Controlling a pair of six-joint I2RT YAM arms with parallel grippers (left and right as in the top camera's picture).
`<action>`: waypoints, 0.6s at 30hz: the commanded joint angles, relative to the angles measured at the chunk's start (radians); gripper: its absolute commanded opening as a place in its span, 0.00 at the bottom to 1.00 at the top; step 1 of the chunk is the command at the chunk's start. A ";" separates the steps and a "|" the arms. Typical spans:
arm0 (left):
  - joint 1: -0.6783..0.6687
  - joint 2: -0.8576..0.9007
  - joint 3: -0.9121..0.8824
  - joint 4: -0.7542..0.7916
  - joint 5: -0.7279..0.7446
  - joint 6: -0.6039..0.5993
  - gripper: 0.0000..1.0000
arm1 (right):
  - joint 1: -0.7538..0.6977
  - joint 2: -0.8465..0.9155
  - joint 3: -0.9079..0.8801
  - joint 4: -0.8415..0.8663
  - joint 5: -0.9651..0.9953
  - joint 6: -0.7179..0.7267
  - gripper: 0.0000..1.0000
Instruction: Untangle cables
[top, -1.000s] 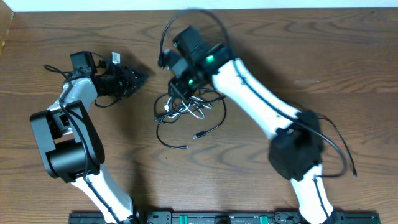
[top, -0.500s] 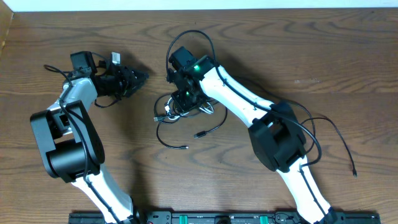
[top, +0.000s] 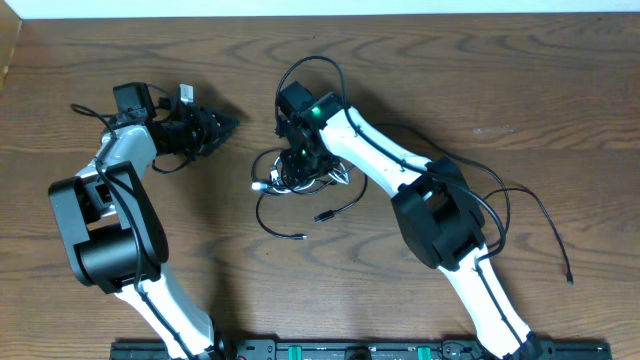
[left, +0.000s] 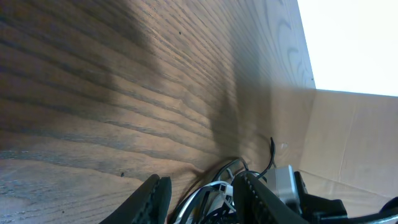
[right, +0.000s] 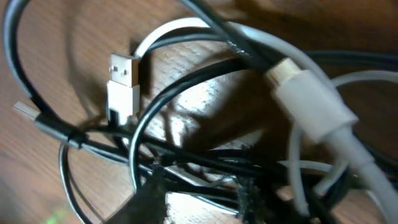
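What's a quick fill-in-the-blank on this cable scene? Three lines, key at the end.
1. The cables lie tangled on a table made of ___.
2. The gripper down on the tangle belongs to the ___ arm.
3. In the right wrist view, the USB plug with the silver tip sits on the end of a ___ cable.
Missing words: wood; right; white.
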 joint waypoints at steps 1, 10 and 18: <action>-0.002 0.000 -0.004 -0.001 -0.006 0.002 0.39 | -0.016 0.038 -0.004 0.008 0.049 0.013 0.10; -0.002 0.000 -0.004 -0.003 -0.006 0.002 0.39 | -0.040 0.021 0.236 -0.043 -0.071 -0.119 0.11; -0.002 0.000 -0.004 -0.003 -0.006 0.002 0.40 | 0.011 0.021 0.259 -0.354 -0.070 -0.800 0.35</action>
